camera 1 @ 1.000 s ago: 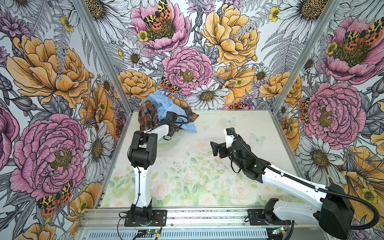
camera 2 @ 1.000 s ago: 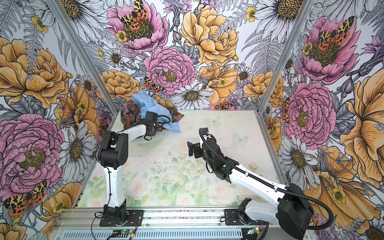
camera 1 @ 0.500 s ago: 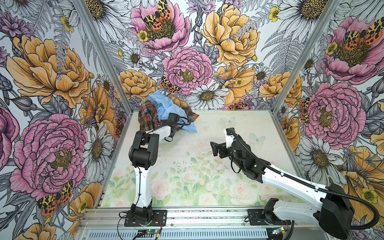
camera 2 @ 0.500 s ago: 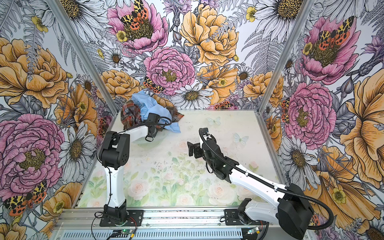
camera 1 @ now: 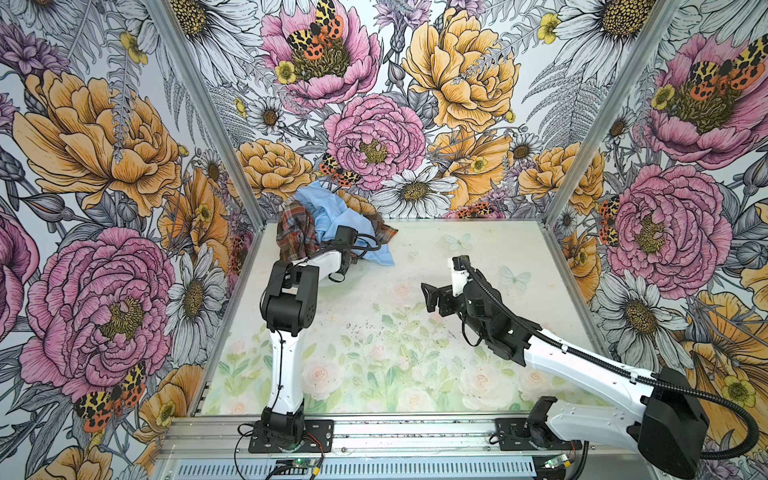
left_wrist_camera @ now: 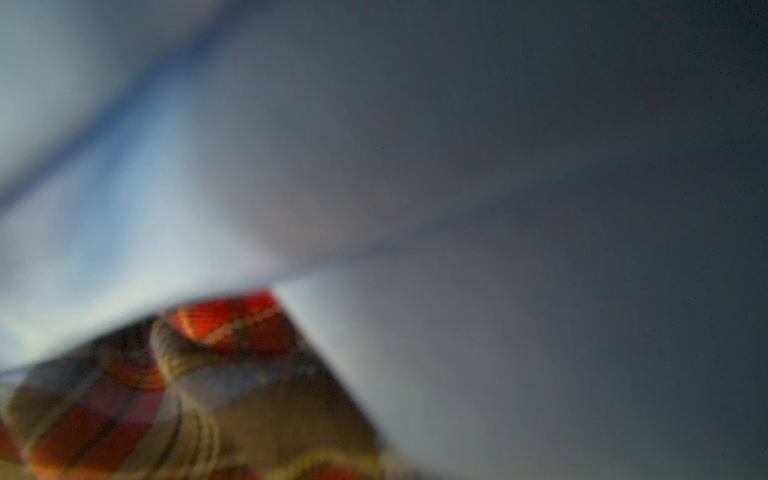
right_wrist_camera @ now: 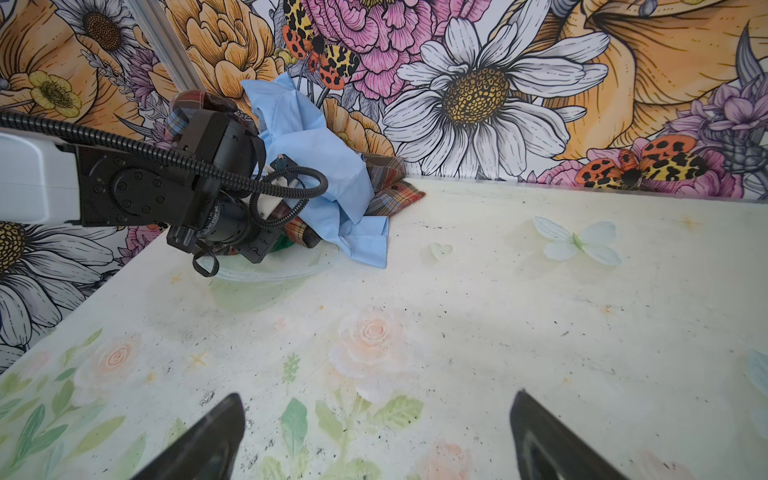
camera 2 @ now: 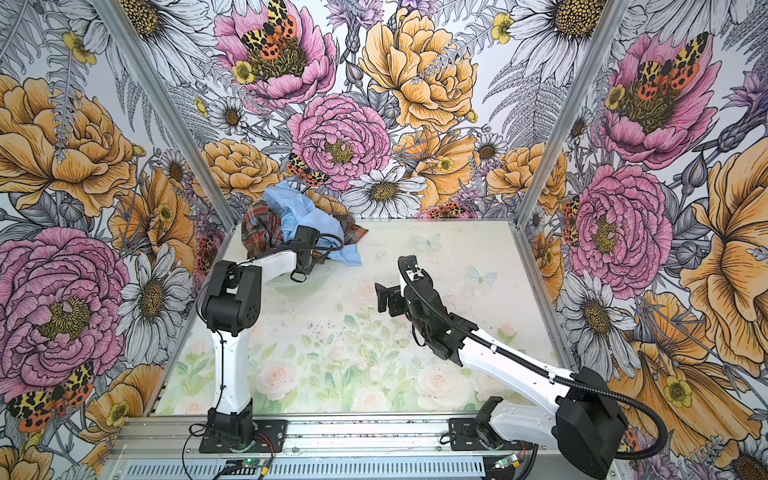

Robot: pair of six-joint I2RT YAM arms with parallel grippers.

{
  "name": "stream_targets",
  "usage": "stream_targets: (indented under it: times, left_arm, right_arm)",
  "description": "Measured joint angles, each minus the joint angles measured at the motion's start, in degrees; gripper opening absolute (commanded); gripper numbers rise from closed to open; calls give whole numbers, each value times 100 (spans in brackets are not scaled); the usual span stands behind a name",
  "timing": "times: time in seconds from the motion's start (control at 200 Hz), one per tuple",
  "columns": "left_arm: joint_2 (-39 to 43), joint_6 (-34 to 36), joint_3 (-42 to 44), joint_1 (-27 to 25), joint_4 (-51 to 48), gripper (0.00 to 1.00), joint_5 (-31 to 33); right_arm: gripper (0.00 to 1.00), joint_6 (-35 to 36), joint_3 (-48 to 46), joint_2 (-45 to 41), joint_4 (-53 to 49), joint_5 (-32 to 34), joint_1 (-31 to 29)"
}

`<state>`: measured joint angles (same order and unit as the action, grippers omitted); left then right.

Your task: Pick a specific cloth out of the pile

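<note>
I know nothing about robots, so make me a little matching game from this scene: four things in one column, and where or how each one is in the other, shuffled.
Things
1. light blue cloth
2. plaid shirt
3. left gripper
4. right gripper

Place or state
A. open, over the bare table
B. draped on top of the pile
C. pushed into the pile, fingers hidden
D. brown-orange checks, partly beneath the blue

Pairs: 1-B, 2-D, 3-C, 4-A

You have floral walls [camera 1: 104, 145] of pink and orange blooms on three sides, a pale rose-printed tabletop [camera 1: 374, 353], and a metal rail [camera 1: 415, 432] in front
</note>
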<state>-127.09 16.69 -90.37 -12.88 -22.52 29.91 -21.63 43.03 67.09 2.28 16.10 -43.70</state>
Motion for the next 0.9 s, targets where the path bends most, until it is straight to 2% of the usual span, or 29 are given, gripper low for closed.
stream_targets:
  times: [0.04,0.09,0.205,0.29,0.46,0.691,0.861,0.901]
  left_arm:
    - [-20,13,-31,0,-7,2,-7]
    - [-24,4,-42,0,-22,2,-9]
    - [-22,-33,-39,0,-20,16,-9]
    - [-22,-83,-39,-2,-15,0,-2]
    - [101,-155,162,-26,94,0,79]
    - [1019,-337,911,-90,396,0,144]
    - [1709,-457,1338,-142,741,0,-42]
    - [1799,-476,1373,-140,789,9,-120]
  right_arm:
    - [99,0,0,-22,-2,13,0]
    - [99,0,0,-48,-15,20,0]
    - [100,0,0,-76,-20,31,0]
    - [99,0,0,-76,-31,37,0]
    - [99,0,0,-76,-35,37,0]
    - [99,0,0,-144,-35,37,0]
    - [100,-2,-2,-151,-35,33,0]
    - [100,-2,-2,-151,-35,33,0]
